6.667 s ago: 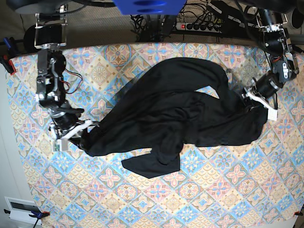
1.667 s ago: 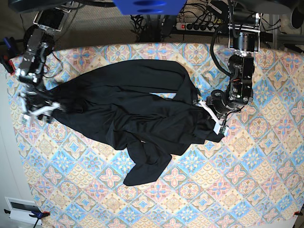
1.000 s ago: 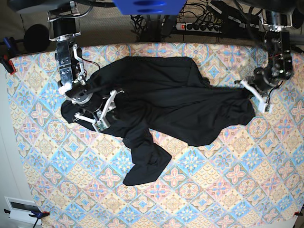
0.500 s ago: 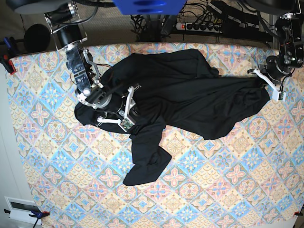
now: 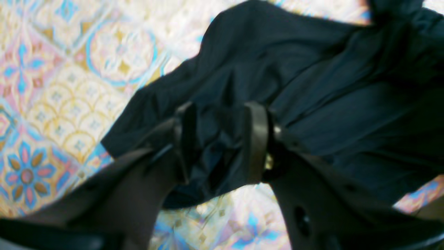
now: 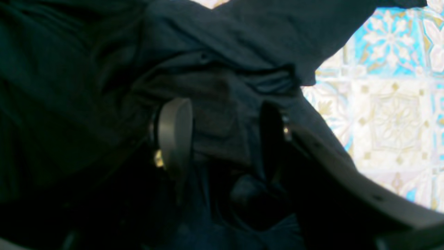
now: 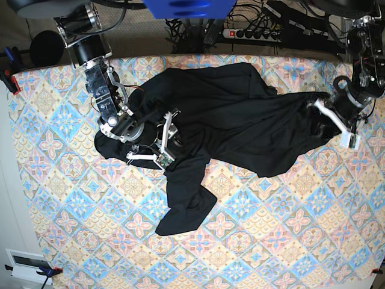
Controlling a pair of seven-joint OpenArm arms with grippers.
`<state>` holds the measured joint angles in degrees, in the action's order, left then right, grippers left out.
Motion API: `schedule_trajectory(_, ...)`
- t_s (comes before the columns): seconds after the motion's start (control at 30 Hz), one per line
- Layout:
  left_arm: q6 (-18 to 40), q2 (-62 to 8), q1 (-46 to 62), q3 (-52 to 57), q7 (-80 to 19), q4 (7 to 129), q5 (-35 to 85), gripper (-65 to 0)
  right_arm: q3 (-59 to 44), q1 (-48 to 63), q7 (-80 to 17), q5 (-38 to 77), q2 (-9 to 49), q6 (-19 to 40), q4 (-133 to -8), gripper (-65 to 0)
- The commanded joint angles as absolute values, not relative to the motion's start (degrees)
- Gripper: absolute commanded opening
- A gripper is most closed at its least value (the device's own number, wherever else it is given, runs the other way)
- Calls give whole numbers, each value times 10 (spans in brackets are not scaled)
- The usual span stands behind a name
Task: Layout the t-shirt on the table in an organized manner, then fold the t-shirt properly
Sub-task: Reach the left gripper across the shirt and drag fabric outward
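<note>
The black t-shirt (image 7: 240, 126) lies rumpled across the back half of the table (image 7: 289, 229), with one lobe trailing toward the front near the middle. My right gripper (image 7: 163, 139) hovers above the shirt's left part. In the right wrist view its fingers (image 6: 173, 135) stand wide apart over dark folds of the t-shirt (image 6: 86, 69), so this gripper (image 6: 222, 139) is open. My left gripper (image 7: 334, 123) is at the shirt's right end. Seen from the left wrist, that gripper (image 5: 220, 139) is open, with the t-shirt (image 5: 312, 86) lying well below its spread fingers (image 5: 255, 139).
A power strip (image 7: 255, 33) and cables lie behind the table's back edge. Red clamps (image 7: 11, 81) hold the patterned cloth at the left edge. A white device (image 7: 27, 263) sits off the front left corner. Bare tablecloth (image 5: 69, 69) shows beside the shirt's right end.
My left gripper has opened and risen slightly at the shirt's right end. My right gripper has spread wider, staying above the shirt's left part. The shirt's outline has barely shifted.
</note>
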<state>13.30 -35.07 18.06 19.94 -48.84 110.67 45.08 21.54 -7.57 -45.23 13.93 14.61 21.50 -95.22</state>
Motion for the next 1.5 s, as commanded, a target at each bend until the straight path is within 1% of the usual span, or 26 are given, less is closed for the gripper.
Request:
schedule_trajectory(0.0,142,-359,141,179,-472,1115,478,-408,204,-87,-438,143,148,216,-966,-349)
schedule_trajectory(0.03,141,-357,119,160,-472,1111,487,-405,199,-86,-438,143,148,216,-967,-349)
schedule_trajectory(0.13,140,-318,39,83,-473,1069,480,-405,172,-86,-438,143,148,216,-989,-349)
schedule_trajectory(0.27,140,-246,-56,-2,-503,971,441,-405,118,-50,-438,143,151,216,-1005,-349)
schedule_trajectory(0.37,141,-202,-101,-44,-504,903,416,-405,82,-11,-438,143,153,216,-1028,-349)
schedule_trajectory(0.47,143,-169,-141,-82,-503,860,403,-405,56,13,-438,143,153,216,-1043,-349)
schedule_trajectory(0.73,143,-110,-211,-172,-503,762,393,-404,7,56,-438,143,153,216,-1075,-349)
schedule_trajectory(0.9,142,-78,-228,-232,-491,719,347,-407,-7,72,-438,143,153,216,-1085,-349)
schedule_trajectory(0.93,141,-72,-232,-243,-481,705,333,-416,-7,73,-438,143,153,216,-1085,-349)
schedule_trajectory(0.97,141,-65,-233,-251,-468,694,314,-448,-7,73,-438,143,153,216,-1085,-349)
schedule_trajectory(1.0,141,-58,-238,-254,-455,686,302,-493,-7,73,-438,143,153,216,-1085,-349)
schedule_trajectory(1.07,140,-44,-246,-251,-423,681,286,-622,-7,73,-438,143,153,216,-1085,-349)
schedule_trajectory(1.1,140,-41,-247,-245,-414,681,283,-650,-7,73,-438,143,152,216,-1084,-349)
schedule_trajectory(1.17,140,-40,-262,-218,-409,685,284,-646,-7,72,-438,143,152,216,-1080,-349)
schedule_trajectory(1.2,140,-40,-269,-201,-409,690,284,-626,-7,69,-438,143,152,216,-1079,-349)
schedule_trajectory(1.3,140,-40,-290,-139,-407,701,284,-650,-6,68,-439,143,152,216,-1060,-349)
schedule_trajectory(1.47,140,-43,-339,-63,-407,698,280,-650,-3,68,-442,143,152,216,-1019,-349)
